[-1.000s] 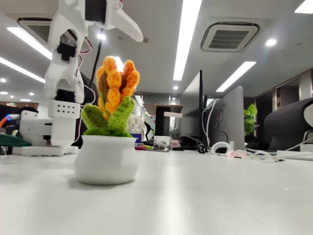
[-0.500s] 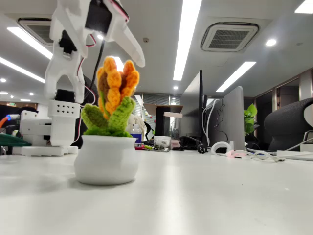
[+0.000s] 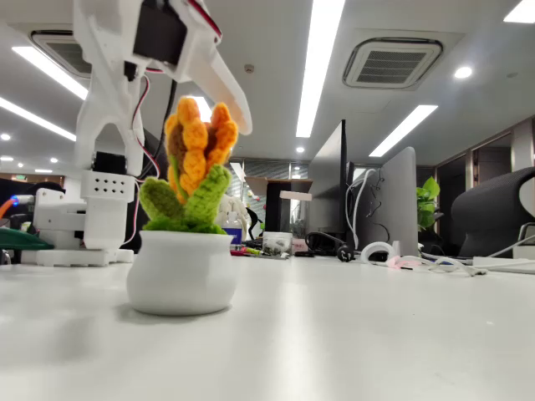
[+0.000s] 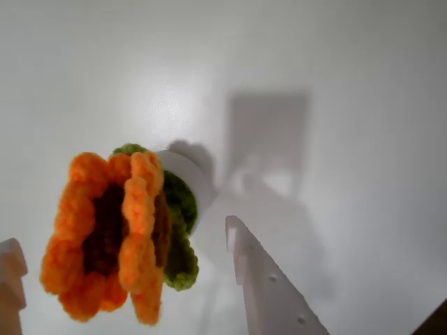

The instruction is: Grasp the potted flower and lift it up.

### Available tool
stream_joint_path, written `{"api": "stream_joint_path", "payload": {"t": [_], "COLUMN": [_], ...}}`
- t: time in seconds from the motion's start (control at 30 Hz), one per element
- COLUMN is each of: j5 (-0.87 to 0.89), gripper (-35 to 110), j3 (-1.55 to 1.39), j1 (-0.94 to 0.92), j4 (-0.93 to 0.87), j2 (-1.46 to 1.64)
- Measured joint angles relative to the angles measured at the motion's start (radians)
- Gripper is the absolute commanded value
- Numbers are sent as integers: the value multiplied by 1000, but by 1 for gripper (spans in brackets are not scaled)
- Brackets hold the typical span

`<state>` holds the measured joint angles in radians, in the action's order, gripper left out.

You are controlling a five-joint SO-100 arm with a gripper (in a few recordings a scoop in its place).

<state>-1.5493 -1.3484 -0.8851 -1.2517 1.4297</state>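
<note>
In the fixed view, the white plastic arm base (image 3: 84, 221) stands at about nine o'clock on the glossy white worktop (image 3: 351, 334), with red and black cables looping up beside it. Above it, toward eleven o'clock, the white gripper (image 3: 201, 83) hangs over the scene, one long finger (image 3: 226, 83) slanting down to the right and ending just beside the top of the bloom. Directly below, left of centre, sits the potted flower (image 3: 185, 242): a crocheted orange-yellow blossom with a brown middle and fuzzy green yarn leaves, upright in a squat round glossy white pot that rests on the worktop. Farther right, around three o'clock and well back, a dark monitor (image 3: 393, 200) shows its rear, with a leafy green plant (image 3: 429, 200) behind it and a dark office chair (image 3: 493, 209) at the edge.

In the wrist view, the potted flower (image 4: 122, 230) fills the area around eight o'clock, seen from above. One gripper finger (image 4: 10, 279) peeks in at the far left edge and the other (image 4: 269, 286) rises at six o'clock; the gripper (image 4: 140, 276) is spread wide, its fingers on either side of the blossom, apparently clear of it.
</note>
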Motion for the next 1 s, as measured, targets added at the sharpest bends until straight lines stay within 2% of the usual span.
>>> {"api": "stream_joint_path", "payload": {"t": [0.5, 1.0], "j5": [43, 43], "gripper": [36, 36], "j3": [0, 0], "j1": [67, 58], "j4": [34, 34], "j2": [-63, -63]}}
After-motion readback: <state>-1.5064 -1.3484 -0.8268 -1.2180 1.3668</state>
